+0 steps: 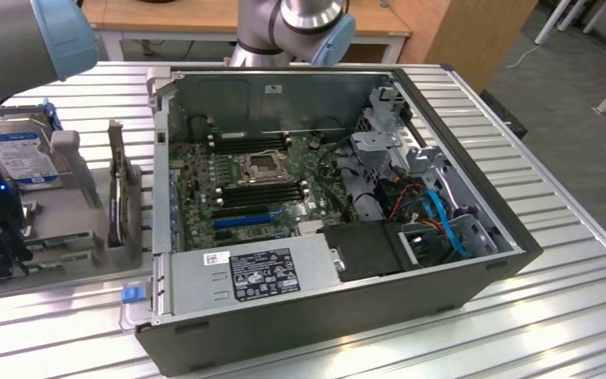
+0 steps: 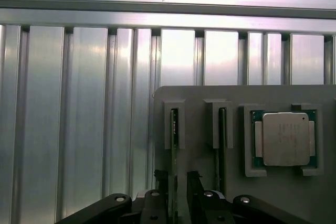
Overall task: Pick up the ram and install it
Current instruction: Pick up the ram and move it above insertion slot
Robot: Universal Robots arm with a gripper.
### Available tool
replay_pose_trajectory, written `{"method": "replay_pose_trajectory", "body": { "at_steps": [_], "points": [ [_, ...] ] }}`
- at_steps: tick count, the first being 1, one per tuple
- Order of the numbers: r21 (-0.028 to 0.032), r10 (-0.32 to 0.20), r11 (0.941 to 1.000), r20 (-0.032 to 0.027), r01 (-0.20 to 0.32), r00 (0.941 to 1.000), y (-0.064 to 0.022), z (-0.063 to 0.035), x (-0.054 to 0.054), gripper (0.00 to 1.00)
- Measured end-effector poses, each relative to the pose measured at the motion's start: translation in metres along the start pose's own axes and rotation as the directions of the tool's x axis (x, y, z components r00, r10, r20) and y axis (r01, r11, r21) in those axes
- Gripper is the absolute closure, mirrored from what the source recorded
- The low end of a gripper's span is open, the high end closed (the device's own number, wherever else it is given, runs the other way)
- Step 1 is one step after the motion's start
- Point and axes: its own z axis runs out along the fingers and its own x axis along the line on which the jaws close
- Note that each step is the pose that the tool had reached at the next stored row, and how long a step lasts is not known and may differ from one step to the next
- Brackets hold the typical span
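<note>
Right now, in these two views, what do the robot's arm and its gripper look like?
The arm is built of round silver-grey segments, with light blue caps on its joints. The gripper is black: two narrow fingers on angled links, which carry small shiny bolts.

I work over a silver metal table point(image 1: 582, 316). It has long grooves running across its top. A big open computer case point(image 1: 334, 324) sits right on the table. Just beside the case, on the exterior view's left, a flat grey holder point(image 1: 66, 237) rests on the grooved top too.
</note>
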Motion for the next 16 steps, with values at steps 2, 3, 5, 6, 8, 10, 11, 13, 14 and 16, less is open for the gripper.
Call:
{"method": "replay_pose_trajectory", "body": {
  "at_steps": [2,3,5,6,8,10,11,13,14,16],
  "points": [
    [0.0001,0.0,1.0,0.0,0.0,1.0,0.0,0.0,0.0,0.78],
    [0.0,0.0,1.0,-0.0003,0.0,1.0,0.0,0.0,0.0,0.84],
    [0.0,0.0,1.0,0.0,0.0,1.0,0.0,0.0,0.0,0.88],
    [0.0,0.0,1.0,-0.0001,0.0,1.0,0.0,0.0,0.0,0.88],
    [0.0,0.0,1.0,-0.0001,0.0,1.0,0.0,0.0,0.0,0.88],
    [0.0,0.0,1.0,0.0,0.0,1.0,0.0,0.0001,0.0,0.88],
    [0.0,0.0,1.0,0.0,0.0,1.0,0.0,0.0,0.0,0.88],
    [0.0,0.0,1.0,0.0,0.0,1.0,0.0,0.0,0.0,0.88],
    [0.0,0.0,1.0,0.0,0.0,1.0,0.0,0.0,0.0,0.88],
    [0.0003,0.0,1.0,0.0002,0.0,1.0,0.0,-0.0007,0.0,0.88]
  ]
}}
